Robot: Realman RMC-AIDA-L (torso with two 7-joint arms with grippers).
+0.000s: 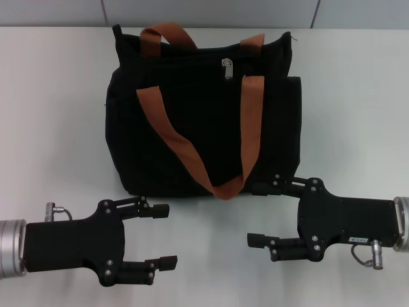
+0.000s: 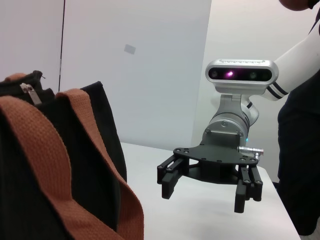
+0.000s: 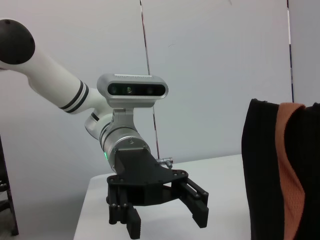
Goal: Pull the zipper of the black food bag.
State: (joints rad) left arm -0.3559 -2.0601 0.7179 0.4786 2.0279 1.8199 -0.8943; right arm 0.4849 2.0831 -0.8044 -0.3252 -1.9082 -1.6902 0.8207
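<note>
My left claw [image 1: 163,234] and right claw [image 1: 255,214] hang spread wide near the boxy black fabric food bag [image 1: 160,128] on the white table [image 1: 51,115]. One should brace the bag; the other pinches its small silvery zipper tab [image 1: 226,69] squarely.

No readable text anywhere; the small label on my right end effector [image 1: 255,213] is too tiny to read.

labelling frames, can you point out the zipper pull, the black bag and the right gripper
zipper [image 1: 226,68], head view, on the silvery pull tab.
black food bag [image 1: 172,109], head view, on its front panel.
right gripper [image 1: 259,214], head view, midway between its open fingertips.
</note>
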